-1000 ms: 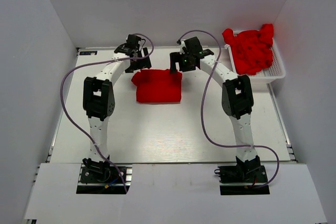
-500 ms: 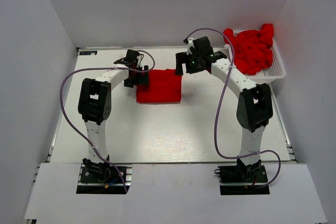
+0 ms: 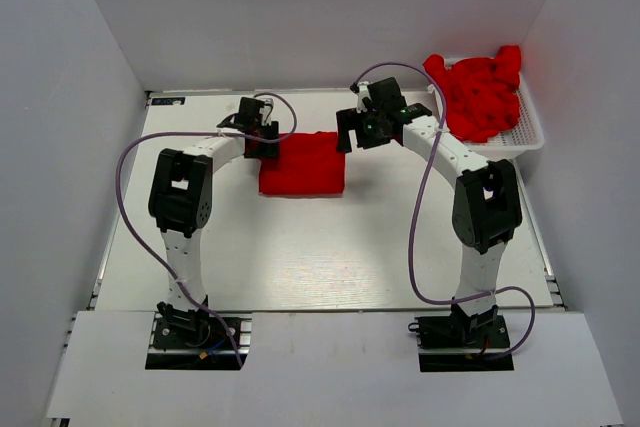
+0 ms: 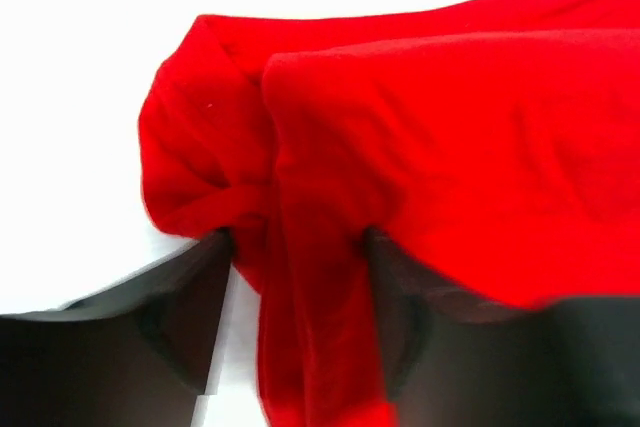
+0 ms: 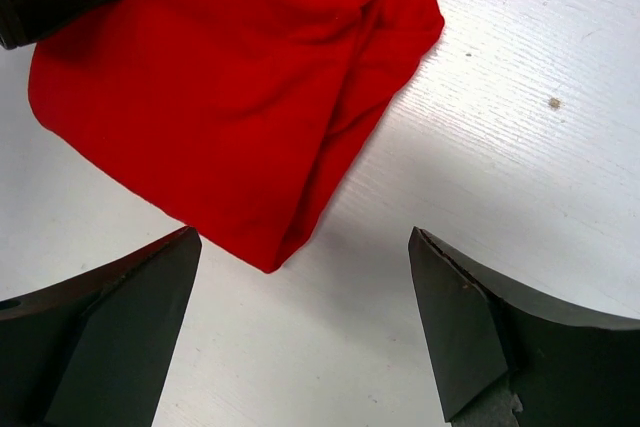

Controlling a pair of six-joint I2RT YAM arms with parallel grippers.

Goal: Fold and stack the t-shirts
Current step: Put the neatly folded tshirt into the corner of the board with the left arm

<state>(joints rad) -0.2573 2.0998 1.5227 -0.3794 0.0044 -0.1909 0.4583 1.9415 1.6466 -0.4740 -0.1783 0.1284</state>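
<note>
A folded red t-shirt (image 3: 305, 169) lies on the white table at the middle rear. My left gripper (image 3: 270, 143) is at its far left corner. In the left wrist view a bunched fold of the t-shirt (image 4: 450, 127) lies between the fingers of the left gripper (image 4: 298, 242), which are still closing. My right gripper (image 3: 352, 135) hovers at the far right corner. In the right wrist view the right gripper (image 5: 302, 237) stands wide open over bare table, just off the t-shirt's (image 5: 200, 87) corner. More red t-shirts (image 3: 482, 92) are heaped at the back right.
The heap of shirts sits in a white slotted basket (image 3: 532, 135) at the table's back right corner. White walls close in the table at the rear and on both sides. Purple cables loop from each arm.
The left gripper came down onto the shirt's left corner and its jaws began to close around a fold of cloth. The right gripper drew back to the right, off the shirt's right corner, still open.
</note>
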